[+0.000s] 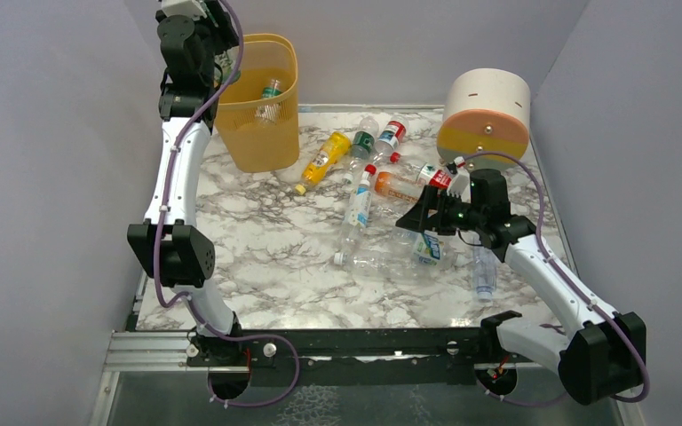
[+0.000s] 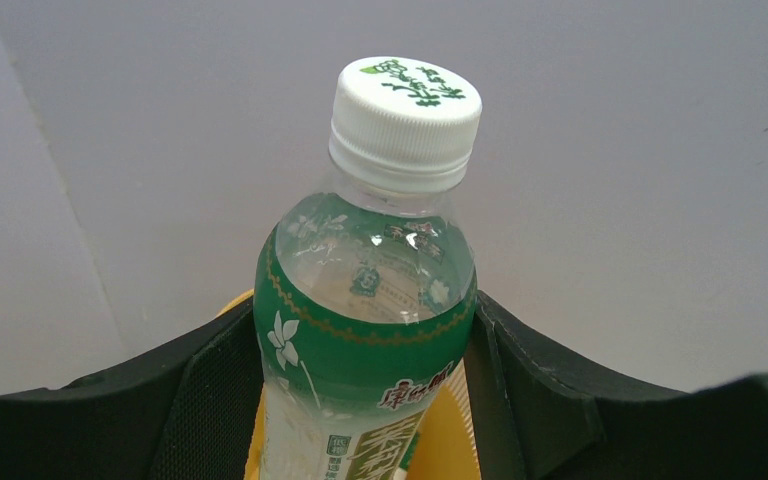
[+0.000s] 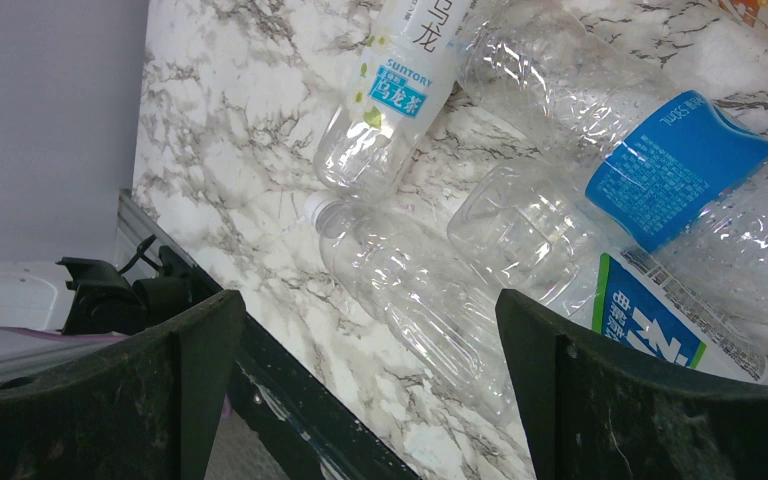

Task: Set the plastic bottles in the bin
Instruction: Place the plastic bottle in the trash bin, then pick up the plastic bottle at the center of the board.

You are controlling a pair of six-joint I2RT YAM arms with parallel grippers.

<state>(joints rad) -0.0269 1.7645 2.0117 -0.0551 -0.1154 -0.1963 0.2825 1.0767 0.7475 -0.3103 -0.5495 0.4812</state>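
Bin (image 1: 257, 133): one bottle already inside (image 1: 271, 93). The remaining bottles (image 1: 382, 177) lie flat on their sides to the right of the bin, the nearest right beside it.

Left gripper (image 2: 370, 345) is clamped on the green-label bottle (image 2: 365, 300) at the label band, over the bin's left rim. Its long axis runs out past the fingertips, cap outward.

Right gripper (image 3: 365, 305) is spread wide with nothing in it, over a clear bottle (image 3: 430, 300) whose cap end faces the bin.

Likely empty: light, thin-walled, slick, crushable. Grip mid-body, across the axis.
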